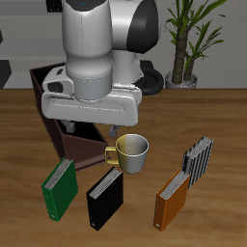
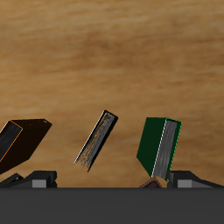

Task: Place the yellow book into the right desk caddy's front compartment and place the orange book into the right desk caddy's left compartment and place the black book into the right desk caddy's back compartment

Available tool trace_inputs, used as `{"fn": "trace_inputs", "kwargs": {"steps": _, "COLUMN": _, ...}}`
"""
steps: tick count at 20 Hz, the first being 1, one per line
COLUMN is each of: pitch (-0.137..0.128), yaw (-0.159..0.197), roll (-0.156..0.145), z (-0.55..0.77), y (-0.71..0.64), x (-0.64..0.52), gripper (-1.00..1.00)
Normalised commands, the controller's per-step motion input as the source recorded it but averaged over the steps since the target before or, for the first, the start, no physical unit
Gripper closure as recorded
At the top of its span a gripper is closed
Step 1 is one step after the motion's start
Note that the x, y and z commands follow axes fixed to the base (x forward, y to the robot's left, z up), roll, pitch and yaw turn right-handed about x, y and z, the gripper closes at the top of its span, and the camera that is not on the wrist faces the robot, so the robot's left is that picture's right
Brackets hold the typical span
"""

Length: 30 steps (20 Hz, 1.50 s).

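Books (image 1: pixel 105 200) lie on wooden table (image 1: pixel 227 135) before plant (image 1: pixel 190 39).

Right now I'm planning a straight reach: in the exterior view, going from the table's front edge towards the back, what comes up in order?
black book → mug → potted plant

Green book (image 1: pixel 60 186), mug (image 1: pixel 130 153), striped book (image 1: pixel 199 160) — potted plant (image 1: pixel 185 39) behind.
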Motion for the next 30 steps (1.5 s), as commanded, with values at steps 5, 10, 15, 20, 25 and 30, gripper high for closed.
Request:
{"fn": "trace_inputs", "kwargs": {"steps": 5, "pitch": 0.003, "yaw": 0.004, "roll": 0.029, "z": -0.09, "y": 0.41, "x": -0.06, "gripper": -1.00}}
{"fn": "trace_inputs", "kwargs": {"steps": 10, "pitch": -0.010, "yaw": 0.011, "roll": 0.037, "z": -0.04, "y": 0.60, "x": -0.09, "gripper": -1.00}}
{"fn": "trace_inputs", "kwargs": {"steps": 15, "pitch": -0.005, "yaw": -0.005, "roll": 0.034, "z": 0.03, "y": 0.44, "x": -0.04, "gripper": -1.00}}
{"fn": "trace_inputs", "kwargs": {"steps": 20, "pitch": -0.013, "yaw": -0.024, "roll": 0.024, "z": 0.08, "y": 0.40, "x": 0.04, "gripper": -1.00}}
{"fn": "trace_inputs", "kwargs": {"steps": 25, "pitch": -0.051, "yaw": -0.026, "roll": 0.025, "z": -0.07, "y": 0.35, "x": 0.07, "gripper": -1.00}}
{"fn": "trace_inputs", "kwargs": {"steps": 30, "pitch": -0.038, "yaw": -0.051, "roll": 0.029, "z": -0.25, "y": 0.36, "x": 0.04, "gripper": -1.00}}
